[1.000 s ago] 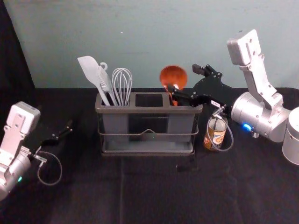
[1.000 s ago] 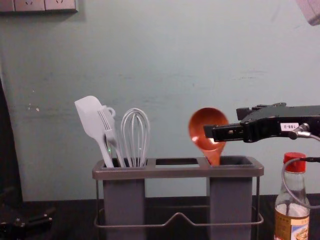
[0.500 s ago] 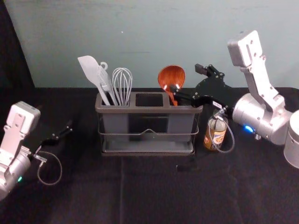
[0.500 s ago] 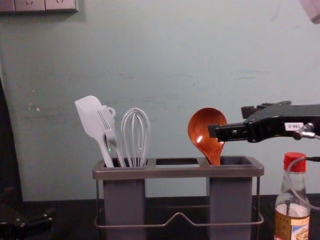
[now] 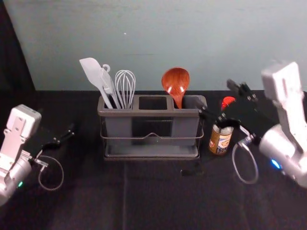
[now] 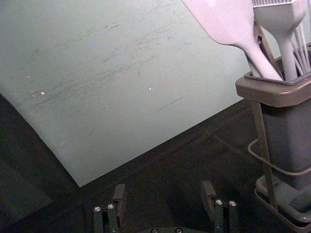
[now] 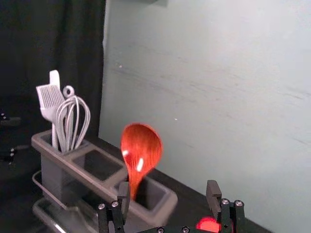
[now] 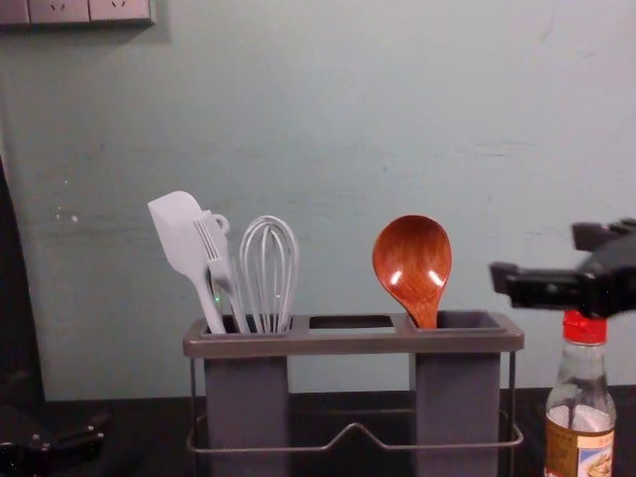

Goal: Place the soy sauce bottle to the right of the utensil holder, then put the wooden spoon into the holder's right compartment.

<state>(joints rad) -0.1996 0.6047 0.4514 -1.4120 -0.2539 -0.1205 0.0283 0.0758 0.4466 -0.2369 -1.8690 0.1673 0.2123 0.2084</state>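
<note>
spoon [image 5: 175, 79] of glossy red-brown wood stands in the three o'clock compartment of the utensil holder [image 5: 158, 113], oval bowl uppermost, fine grain catching two bright glints, its narrowing handle slanting down inside so the bowl tips gently toward eleven o'clock in the chest view. the holder is a long, round-cornered frame, brown-grey and smooth, with deep grey box-shaped cups and a thin wire rail that rises to a small peak at mid-length. soy sauce bottle [image 5: 220, 143] stands upright on the dark, lightly creased cloth [image 5: 158, 196], just beside the holder at about three o'clock: clear, sloping shoulders, a ribbed-looking red cap and a brown-and-yellow label round the body. right gripper [image 5: 216, 97], black and angular, is at about two o'clock from the holder's middle, near the bottle's cap and apart from the spoon; it is released, fingers spread with nothing between them. in the nine o'clock compartment lean a pale, flat-bladed spatula [image 5: 92, 72], a bristled pale brush [image 8: 211, 238] and a whisk [image 5: 125, 86] of looped, balloon-shaped wires. left gripper [image 5: 66, 134] is parked at nine o'clock, well apart from the holder, its fingers spread and holding nothing.
</note>
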